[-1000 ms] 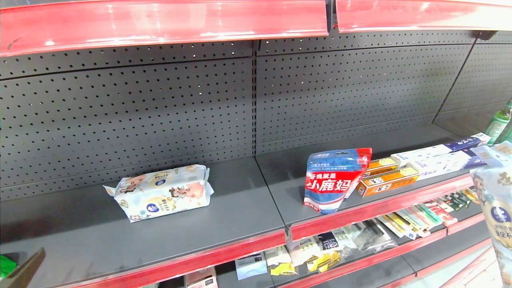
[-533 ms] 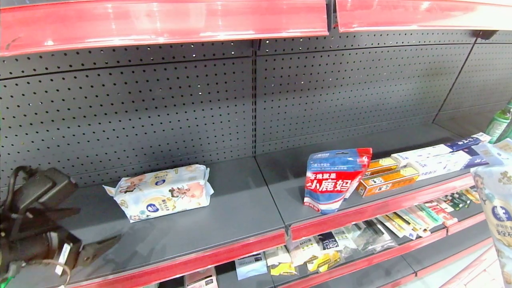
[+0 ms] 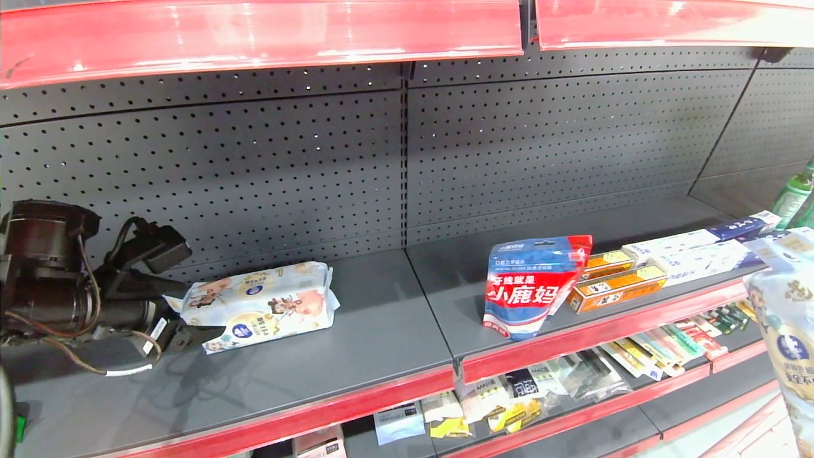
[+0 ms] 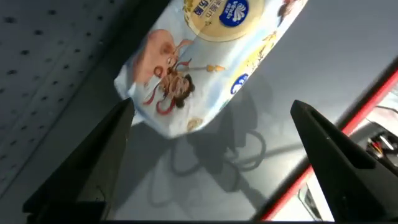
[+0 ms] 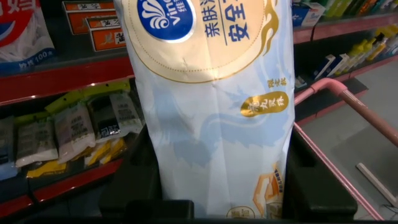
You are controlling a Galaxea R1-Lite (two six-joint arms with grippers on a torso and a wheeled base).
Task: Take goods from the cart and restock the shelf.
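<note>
A white tissue pack with cartoon print point(image 3: 261, 304) lies flat on the grey shelf board point(image 3: 356, 343), left of the middle. My left gripper point(image 3: 189, 318) is at the pack's left end, just above the board. It is open, and in the left wrist view the left gripper point(image 4: 212, 107) has its two dark fingers point(image 4: 93, 168) spread wide, with that tissue pack point(image 4: 205, 56) between and just beyond their tips. My right gripper point(image 5: 217, 146) is shut on a second tissue pack point(image 5: 211, 93). This held pack point(image 3: 785, 331) hangs upright in front of the shelf at the far right.
A blue and red pouch point(image 3: 531, 286) stands near the shelf's front edge, with orange boxes point(image 3: 613, 280) and white boxes point(image 3: 693, 251) to its right and a green bottle point(image 3: 792, 194) beyond. Small packets fill the lower shelf point(image 3: 509, 397). A pink cart rail point(image 5: 354, 106) runs beside the held pack.
My left arm has come down and moved right along the shelf to the lying pack's left end. The right gripper's held pack has barely shifted.
</note>
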